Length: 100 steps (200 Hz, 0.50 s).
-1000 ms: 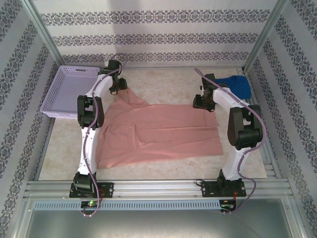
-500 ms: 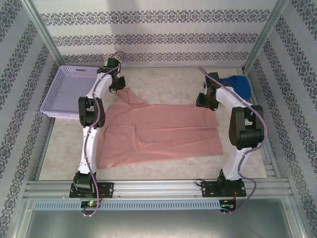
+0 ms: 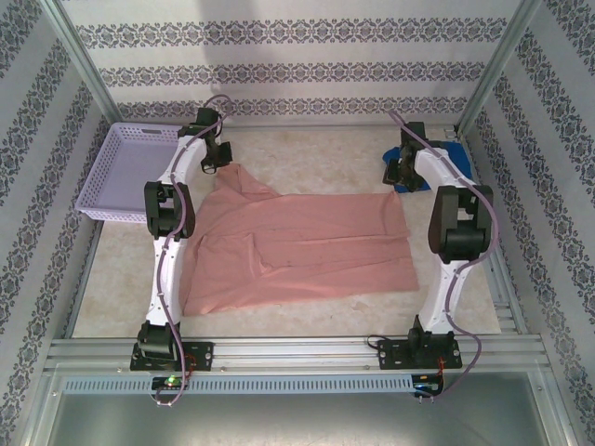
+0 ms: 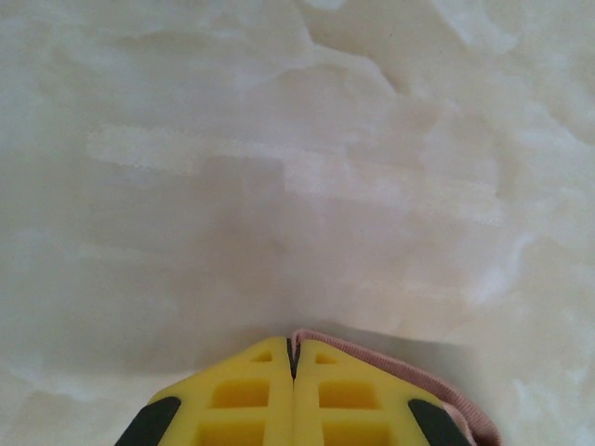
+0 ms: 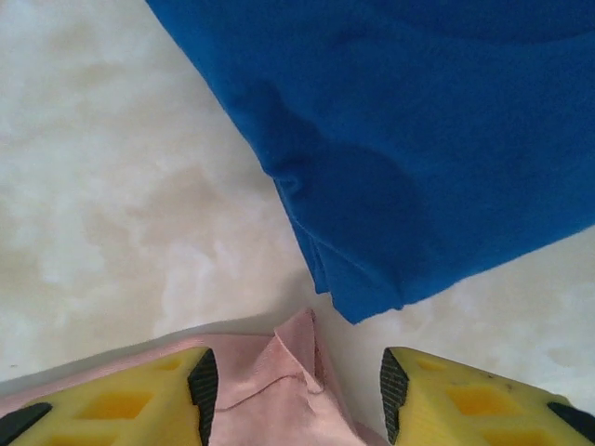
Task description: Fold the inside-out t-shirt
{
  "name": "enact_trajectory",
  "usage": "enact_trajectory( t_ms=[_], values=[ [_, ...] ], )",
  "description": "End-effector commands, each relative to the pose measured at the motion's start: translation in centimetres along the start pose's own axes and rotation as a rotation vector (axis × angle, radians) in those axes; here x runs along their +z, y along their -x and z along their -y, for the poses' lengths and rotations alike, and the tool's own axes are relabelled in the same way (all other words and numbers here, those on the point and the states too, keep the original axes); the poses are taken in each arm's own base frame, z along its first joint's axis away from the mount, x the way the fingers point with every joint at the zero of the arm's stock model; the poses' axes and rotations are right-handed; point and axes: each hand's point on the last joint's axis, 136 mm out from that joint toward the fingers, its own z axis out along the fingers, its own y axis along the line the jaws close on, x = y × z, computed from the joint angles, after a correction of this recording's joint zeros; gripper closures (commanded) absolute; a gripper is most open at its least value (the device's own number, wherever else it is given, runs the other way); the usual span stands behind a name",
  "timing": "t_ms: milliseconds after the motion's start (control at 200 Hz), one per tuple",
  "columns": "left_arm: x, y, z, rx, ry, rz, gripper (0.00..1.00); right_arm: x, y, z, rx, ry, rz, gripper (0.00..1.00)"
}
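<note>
The salmon-pink inside-out t-shirt (image 3: 297, 246) lies spread flat across the middle of the table. Its far-left corner is raised into a peak where my left gripper (image 3: 216, 156) is shut on it. In the left wrist view the yellow fingers (image 4: 244, 400) are pressed together with a pink ribbed edge (image 4: 409, 376) pinched between them. My right gripper (image 3: 400, 173) is at the shirt's far-right corner and stands open. In the right wrist view the pink corner (image 5: 279, 409) lies loose between the spread fingers of this gripper (image 5: 293, 381).
A bright blue t-shirt (image 3: 456, 160) lies at the far right, its edge (image 5: 418, 139) just beyond the pink corner. A lilac basket (image 3: 130, 167) stands at the far left beside the left arm. Bare marble-patterned tabletop (image 3: 316, 158) runs behind the shirt.
My left gripper has shut on the shirt's far-left edge. The right arm has moved toward the far right, nearer the blue t-shirt, and its fingers have opened slightly.
</note>
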Motion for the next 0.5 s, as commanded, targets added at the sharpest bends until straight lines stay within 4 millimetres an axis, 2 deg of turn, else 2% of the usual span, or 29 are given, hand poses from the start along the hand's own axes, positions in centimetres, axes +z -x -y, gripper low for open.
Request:
enact_trajectory(
  t_ms=[0, 250, 495],
  values=[
    [-3.5, 2.9, -0.3, 0.002, -0.015, 0.087, 1.00, 0.9, -1.2, 0.0, -0.036, -0.028, -0.068, 0.51],
    [-3.9, 3.3, -0.5, 0.005, -0.012, 0.096, 1.00, 3.5, -1.9, -0.2, -0.079, -0.057, -0.135, 0.67],
    [-3.9, 3.4, -0.9, 0.009, -0.011, 0.097, 1.00, 5.0, 0.0, -0.7, -0.089, -0.054, -0.129, 0.80]
  ],
)
